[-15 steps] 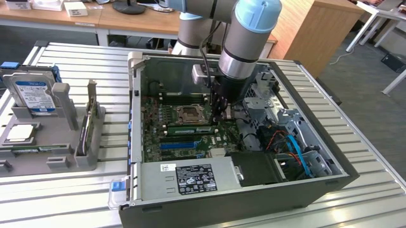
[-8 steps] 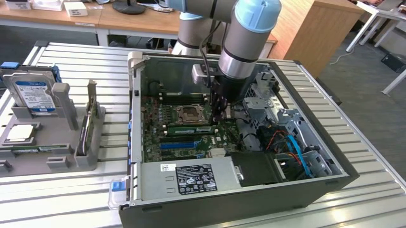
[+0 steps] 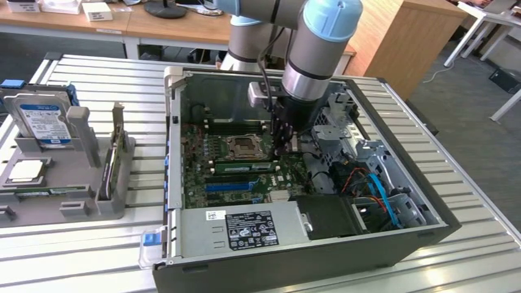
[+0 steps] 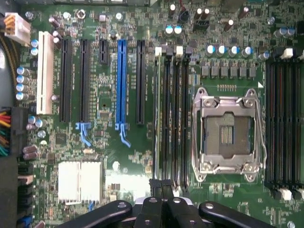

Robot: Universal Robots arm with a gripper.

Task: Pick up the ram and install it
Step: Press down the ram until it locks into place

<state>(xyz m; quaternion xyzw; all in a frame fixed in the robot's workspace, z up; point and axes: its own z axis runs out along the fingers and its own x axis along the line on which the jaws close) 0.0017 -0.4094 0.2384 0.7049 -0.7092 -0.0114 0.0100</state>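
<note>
While a grey tray (image 3: 89, 207) sits at the exterior view's left, we find the open computer case (image 3: 285, 262) beside it; the ram (image 3: 241, 166) stands in a slot by the processor socket (image 3: 243, 146); the hand (image 3: 283, 149), fingers together, hangs at its end.

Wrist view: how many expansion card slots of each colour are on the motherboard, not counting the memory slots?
White slot: 1
Blue slot: 1
Long black slots: 3
Short black slot: 1
Total: 6
</note>
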